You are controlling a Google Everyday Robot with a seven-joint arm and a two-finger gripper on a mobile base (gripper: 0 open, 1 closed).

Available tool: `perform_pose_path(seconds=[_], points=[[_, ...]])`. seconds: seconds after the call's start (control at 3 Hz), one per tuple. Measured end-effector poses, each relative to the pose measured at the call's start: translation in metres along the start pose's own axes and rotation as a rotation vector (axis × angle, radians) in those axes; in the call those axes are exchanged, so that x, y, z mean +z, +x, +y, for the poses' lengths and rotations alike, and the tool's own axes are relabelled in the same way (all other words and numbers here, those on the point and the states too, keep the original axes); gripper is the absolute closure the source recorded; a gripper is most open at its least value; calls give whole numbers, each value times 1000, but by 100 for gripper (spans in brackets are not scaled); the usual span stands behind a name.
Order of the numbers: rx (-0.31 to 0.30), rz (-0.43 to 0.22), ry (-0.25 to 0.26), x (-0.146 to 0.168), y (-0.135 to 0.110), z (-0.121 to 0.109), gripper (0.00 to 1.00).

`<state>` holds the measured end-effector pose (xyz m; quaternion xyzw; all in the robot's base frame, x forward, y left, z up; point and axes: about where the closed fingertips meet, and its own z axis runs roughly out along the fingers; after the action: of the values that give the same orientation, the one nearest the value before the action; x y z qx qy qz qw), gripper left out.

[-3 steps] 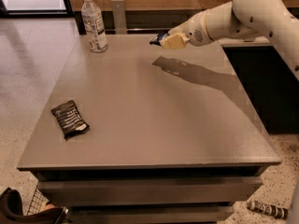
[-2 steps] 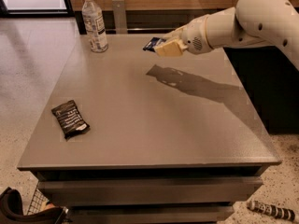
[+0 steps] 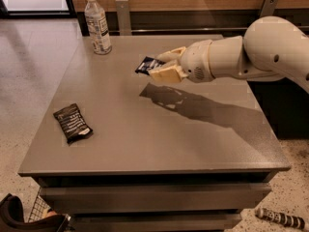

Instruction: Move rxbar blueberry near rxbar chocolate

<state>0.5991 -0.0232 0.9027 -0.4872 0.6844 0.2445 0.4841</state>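
Note:
My gripper (image 3: 157,66) hangs above the middle of the grey table (image 3: 145,144), at the end of the white arm that reaches in from the right. It is shut on the rxbar blueberry (image 3: 145,65), a small dark navy bar that sticks out to the left between the cream fingers (image 3: 164,74). The rxbar chocolate (image 3: 72,123), a black bar with white text, lies flat near the table's front left edge, well to the lower left of the gripper. The arm's shadow falls on the table under the gripper.
A clear water bottle (image 3: 98,23) with a white cap stands at the table's back left corner. A wooden wall with metal brackets runs behind the table. A dark object (image 3: 19,216) sits on the floor at the lower left.
My gripper has carried the rxbar blueberry leftward and lower, from the back right of the table toward its middle. The rxbar chocolate and the bottle have not moved.

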Motion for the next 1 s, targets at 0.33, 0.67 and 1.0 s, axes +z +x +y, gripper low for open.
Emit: perform_pose_path(seconds=[0.33, 0.67, 1.0], points=[[-18, -18, -119, 22, -2, 52, 100], [-15, -19, -186, 38, -2, 75, 100], [22, 9, -226, 61, 6, 107, 100]])
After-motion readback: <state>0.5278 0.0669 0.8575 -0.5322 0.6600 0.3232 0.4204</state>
